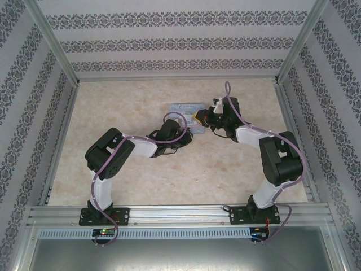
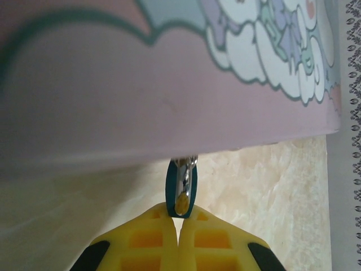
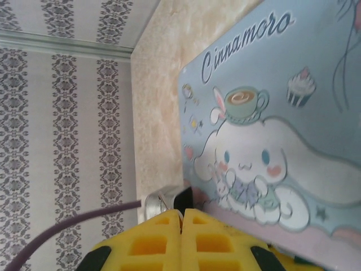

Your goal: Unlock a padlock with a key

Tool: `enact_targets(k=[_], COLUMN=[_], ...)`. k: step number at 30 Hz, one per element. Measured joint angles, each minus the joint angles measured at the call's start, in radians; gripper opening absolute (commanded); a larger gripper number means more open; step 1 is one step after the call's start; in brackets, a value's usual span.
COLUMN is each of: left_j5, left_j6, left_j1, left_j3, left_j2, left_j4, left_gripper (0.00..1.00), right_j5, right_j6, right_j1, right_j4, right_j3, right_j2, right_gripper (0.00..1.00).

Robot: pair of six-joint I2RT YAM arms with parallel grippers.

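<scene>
Slippage is the chief risk to be judged here. The padlock (image 2: 181,189) is seen hanging at the front edge of the tin (image 2: 169,84), just above the table (image 2: 271,186), and its lower end is clamped between the yellow fingers of the left gripper (image 2: 179,217). Only a small part of the body is held, so it could be twisted out of the pinch if it is pushed sideways. The right gripper (image 3: 181,214) is seen with its fingers pressed together above the tin. A small silvery piece (image 3: 159,202) lies just past the tips (whether it is a key, and whether it is pinched, cannot be told). If a key is brought in off-line, its tip could be jammed against the padlock, the padlock could be swung where it hangs, or the tin could be dragged across the table.
</scene>
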Motion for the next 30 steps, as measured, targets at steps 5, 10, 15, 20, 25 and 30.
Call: enact_targets(k=[5, 10, 15, 20, 25, 30], left_j5=[-0.002, -0.013, -0.045, -0.083, -0.098, -0.113], left_j6=[0.062, 0.145, 0.208, 0.23, 0.227, 0.226], left_j1=[0.01, 0.01, 0.01, 0.011, 0.01, 0.01], left_j3=[0.002, 0.019, 0.024, 0.019, 0.012, -0.002], left_j2=[0.0, 0.0, 0.0, 0.002, 0.002, 0.004], left_j4=[-0.027, -0.072, -0.091, -0.091, -0.045, 0.002], left_gripper=[0.0, 0.0, 0.15, 0.36, 0.48, 0.55], right_j5=[0.0, 0.002, 0.002, 0.003, 0.005, 0.006], right_j6=[-0.016, -0.031, -0.046, -0.047, -0.047, -0.047], right_j1=[-0.006, -0.006, -0.006, -0.006, -0.006, -0.006], right_j4=[-0.016, -0.038, -0.053, -0.067, -0.072, -0.075], right_j3=[0.056, 0.084, 0.095, 0.095, 0.095, 0.095], right_j2=[0.065, 0.089, 0.106, 0.129, 0.131, 0.131], right_gripper=[0.0, 0.0, 0.0, 0.0, 0.0, 0.0])
